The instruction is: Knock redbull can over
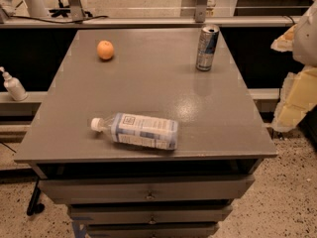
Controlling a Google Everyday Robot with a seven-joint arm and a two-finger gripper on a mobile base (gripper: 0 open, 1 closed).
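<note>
Pincer (297,97) is hanging at the far right edge of the view, off the side of the counter (148,88) and well apart from everything on it; only pale yellowish parts are showing, and it is wide apart.

The redbull can (207,47) is standing upright near the counter's back right corner, touching nothing. Judging from this, the approach step is just getting under way and no contact is being made yet. The next move is calling for the pincer to travel in over the right edge toward the can's upper half and push sideways. A high push should tip the can, while a low one is likely to slide it.

A clear plastic bottle (141,131) is lying on its side near the front edge, with its cap pointing left. An orange (105,49) is sitting toward the back left. Both are lying well away from the line between pincer and can, so nothing is blocking the way. A pump bottle (12,86) is standing on a ledge off to the left, and drawers (148,187) are showing below the counter.
</note>
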